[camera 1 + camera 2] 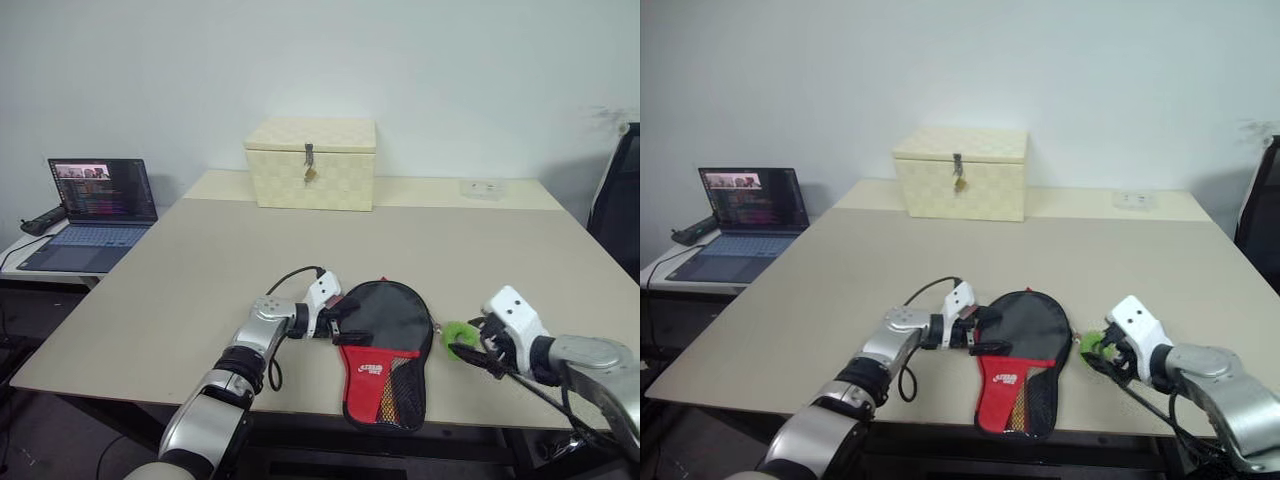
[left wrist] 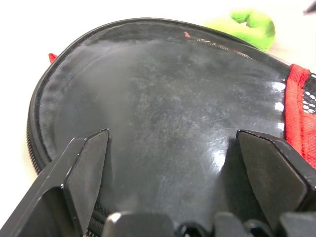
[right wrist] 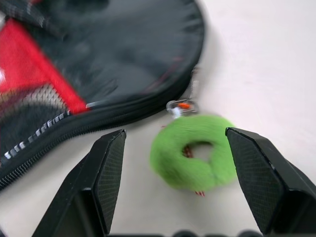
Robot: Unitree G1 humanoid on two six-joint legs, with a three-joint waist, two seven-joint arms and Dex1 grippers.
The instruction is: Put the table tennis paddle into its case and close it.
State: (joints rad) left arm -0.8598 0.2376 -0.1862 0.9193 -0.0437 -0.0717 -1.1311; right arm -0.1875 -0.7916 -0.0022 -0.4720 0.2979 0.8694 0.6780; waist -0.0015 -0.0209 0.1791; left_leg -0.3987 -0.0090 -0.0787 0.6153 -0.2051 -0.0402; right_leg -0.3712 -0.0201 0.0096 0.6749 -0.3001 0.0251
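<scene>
Lying flat at the near edge of the beige matte table [image 1: 200, 260], the case [image 1: 385, 350] is a soft paddle-shaped pouch: round black fabric body with a slight sheen, red handle section with white logo, grey mesh pocket toward the near end. Zip teeth run along its rim. A strip of red-orange shows through the mesh, but I cannot tell what it belongs to, and no other part of the paddle can be made out.

Left gripper [image 1: 333, 322] sits at the left edge of the round black part, 2 black fingers spread wide, one either side of the fabric face, clamped on nothing. In the left wrist view the fabric looks smooth and faintly scuffed, with a stitched edge seam.

Right gripper [image 3: 173, 170] hovers just right of the case, fingers apart, straddling a fuzzy green ring [image 3: 193, 152] without touching it. The ring is a doughnut-shaped plush pull tied by a small metal tag to the zip at the right rim of the case.

Far centre: cream woven-texture box [image 1: 311, 162], rectangular, metal latch on front. Far left on a side desk: open laptop [image 1: 92, 215], screen lit.
</scene>
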